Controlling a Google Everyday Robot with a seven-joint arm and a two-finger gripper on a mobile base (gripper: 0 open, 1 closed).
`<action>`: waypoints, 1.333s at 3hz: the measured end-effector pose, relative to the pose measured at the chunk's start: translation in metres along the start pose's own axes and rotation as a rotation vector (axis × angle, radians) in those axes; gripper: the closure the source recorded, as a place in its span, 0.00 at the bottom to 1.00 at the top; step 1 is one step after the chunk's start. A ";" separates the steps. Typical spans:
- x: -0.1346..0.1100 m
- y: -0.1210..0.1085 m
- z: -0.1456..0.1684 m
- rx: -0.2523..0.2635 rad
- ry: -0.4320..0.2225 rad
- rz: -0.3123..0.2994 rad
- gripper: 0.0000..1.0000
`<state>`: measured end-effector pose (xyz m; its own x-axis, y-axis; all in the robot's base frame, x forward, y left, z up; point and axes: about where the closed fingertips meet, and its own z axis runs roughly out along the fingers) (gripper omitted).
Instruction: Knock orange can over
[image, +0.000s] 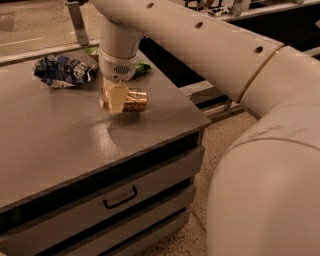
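Note:
The orange can (134, 100) lies on its side, its length running left to right, low over the grey table top (60, 140) near the table's far right part. My gripper (116, 99) comes down from above on the white arm and is opening at the can's left end. One cream finger (116, 100) covers the near side of the can; the other finger is hidden behind it. I cannot tell whether the can touches the table.
A crumpled blue-and-white chip bag (62, 71) lies at the far left. A green snack bag (142, 66) peeks out behind the arm. The table's right edge (200, 117) is close to the can. Drawers with a dark handle (120, 197) are below. My large white arm fills the right side.

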<state>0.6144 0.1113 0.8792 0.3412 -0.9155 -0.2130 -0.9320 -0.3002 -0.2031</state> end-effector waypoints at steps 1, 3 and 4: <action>0.000 0.003 0.001 -0.011 0.004 -0.002 0.37; -0.001 0.002 0.005 -0.013 0.003 -0.004 0.00; -0.001 0.002 0.005 -0.013 0.003 -0.004 0.00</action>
